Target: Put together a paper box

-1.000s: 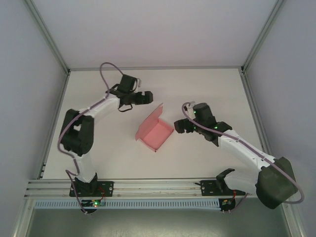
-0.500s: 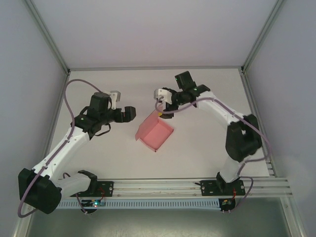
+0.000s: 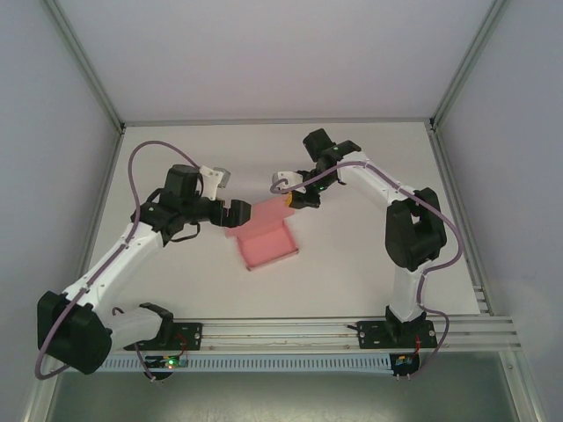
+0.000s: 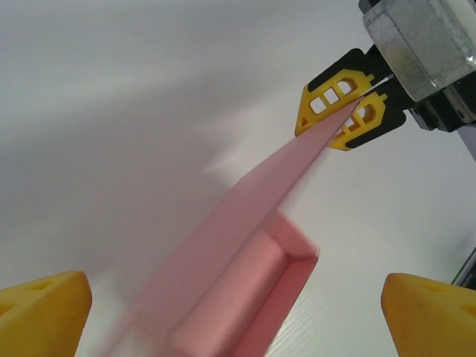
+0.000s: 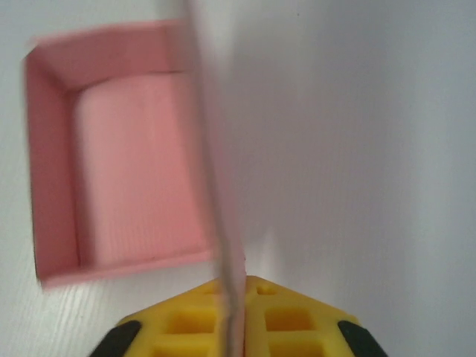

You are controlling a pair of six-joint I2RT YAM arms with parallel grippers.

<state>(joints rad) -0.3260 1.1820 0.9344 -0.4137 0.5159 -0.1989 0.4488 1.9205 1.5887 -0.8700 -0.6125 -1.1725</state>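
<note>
The pink paper box (image 3: pixel 268 244) lies as an open shallow tray on the white table (image 3: pixel 369 255), with its lid flap standing up at the far side. My right gripper (image 3: pixel 295 199) is shut on the top edge of that lid flap (image 5: pixel 216 186), which runs edge-on between its yellow fingers (image 5: pixel 297 327). The tray's inside (image 5: pixel 126 163) lies on the flap's near side. My left gripper (image 3: pixel 236 214) is open at the box's far left corner. Its yellow fingertips (image 4: pixel 44 312) stand wide apart, with the box (image 4: pixel 253 290) between them and the right gripper (image 4: pixel 344 110) beyond.
Aluminium frame posts (image 3: pixel 84 61) and grey walls bound the table on the left, right and back. A rail (image 3: pixel 281 330) with both arm bases runs along the near edge. Bare table lies in front of the box and to its right.
My right gripper has moved across onto the lid flap and shut on it. My left gripper has moved up and toward the near side. The box has turned and slid slightly toward the near left.
</note>
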